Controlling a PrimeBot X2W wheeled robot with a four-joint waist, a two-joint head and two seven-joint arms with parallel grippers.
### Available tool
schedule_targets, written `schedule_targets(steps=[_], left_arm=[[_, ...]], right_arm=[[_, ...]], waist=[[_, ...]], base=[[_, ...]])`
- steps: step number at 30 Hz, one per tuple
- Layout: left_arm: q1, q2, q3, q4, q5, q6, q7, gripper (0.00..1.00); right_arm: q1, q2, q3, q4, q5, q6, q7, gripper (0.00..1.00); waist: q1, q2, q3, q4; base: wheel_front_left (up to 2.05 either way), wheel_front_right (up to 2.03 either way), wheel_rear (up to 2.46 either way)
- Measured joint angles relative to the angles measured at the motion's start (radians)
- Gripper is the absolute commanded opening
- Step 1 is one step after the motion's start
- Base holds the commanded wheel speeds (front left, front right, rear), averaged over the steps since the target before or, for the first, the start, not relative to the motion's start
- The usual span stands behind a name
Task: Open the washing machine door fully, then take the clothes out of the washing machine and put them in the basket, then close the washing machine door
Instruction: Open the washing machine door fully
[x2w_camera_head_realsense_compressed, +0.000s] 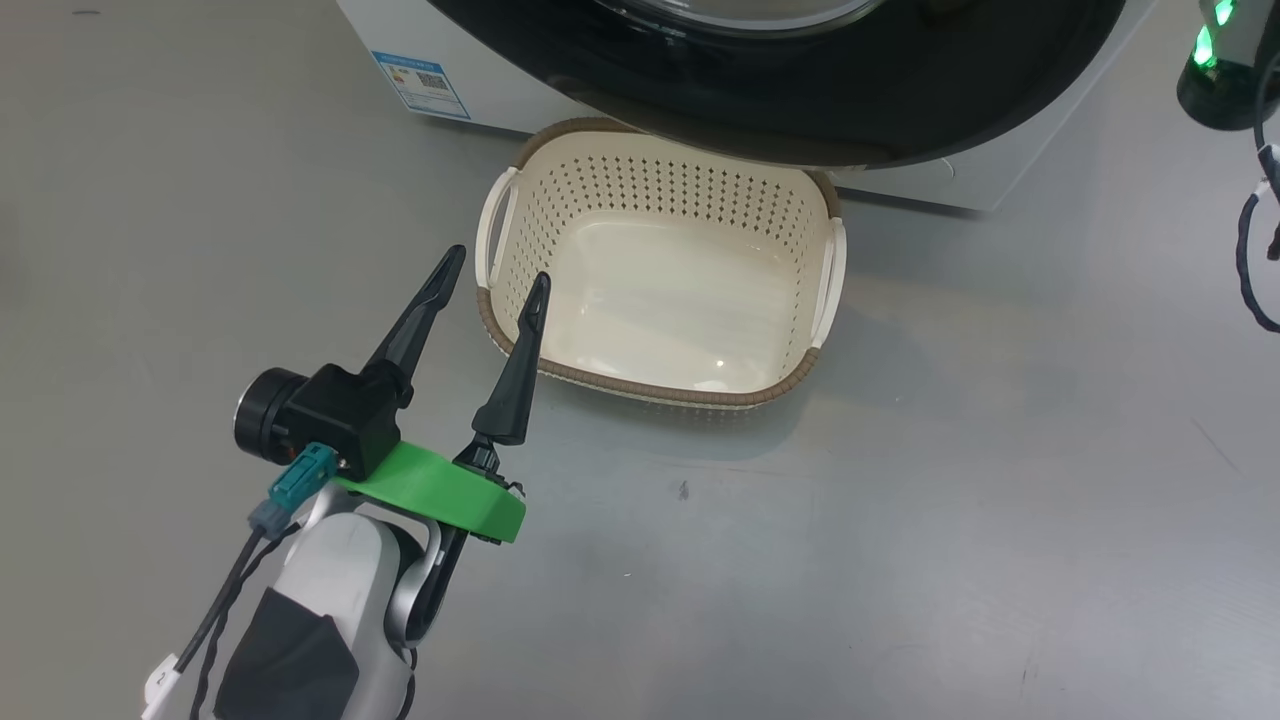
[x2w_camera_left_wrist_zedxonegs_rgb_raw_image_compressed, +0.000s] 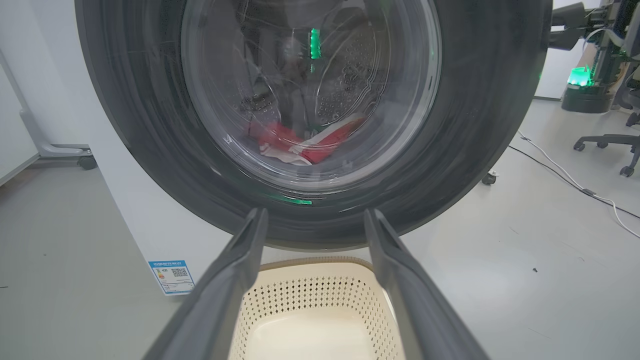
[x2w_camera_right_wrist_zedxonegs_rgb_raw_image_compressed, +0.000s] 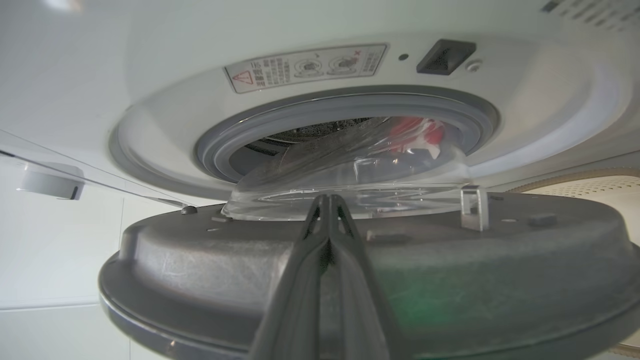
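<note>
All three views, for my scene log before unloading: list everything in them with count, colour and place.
washing machine: one, white, behind the basket
door: one, black rim and clear glass, ajar on the machine
clothes: bundle, count unclear, red and white, inside the drum
basket: one, cream with brown rim, empty, on the floor below the door
label: one, blue and white, low on the machine's front
warning sticker: one, white, above the drum opening
chair base: one, black, on the floor to one side of the machine
floor: one, grey, under everything
left gripper: one, dark, open, beside the basket's rim
right gripper: one, dark, shut, at the door's inner side
</note>
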Motion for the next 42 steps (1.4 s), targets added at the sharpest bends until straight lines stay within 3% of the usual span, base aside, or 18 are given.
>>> schedule_targets(steps=[18,33,42], left_arm=[[0.077,0.0,-0.002,0.04,0.027,0.0,0.0,1.0],[0.142,0.001,0.015,0.052,0.028,0.0,0.0,1.0],[0.176,0.001,0.013,0.056,0.028,-0.003,0.0,1.0]], right_arm=[[0.174,0.056,0.05,0.036,0.011,0.061,0.112,0.0],[0.321,0.134,0.095,-0.011,0.039,0.077,0.186,0.0],[0.404,0.148,0.127,-0.082,0.044,0.079,0.217,0.0]], waist=[[0.0,0.0,-0.113,-0.016],[0.0,0.0,-0.228,-0.024],[-0.0001,0.0,-0.277,-0.005]], base=[[0.0,0.0,0.0],[0.0,0.0,0.0],[0.0,0.0,0.0]])
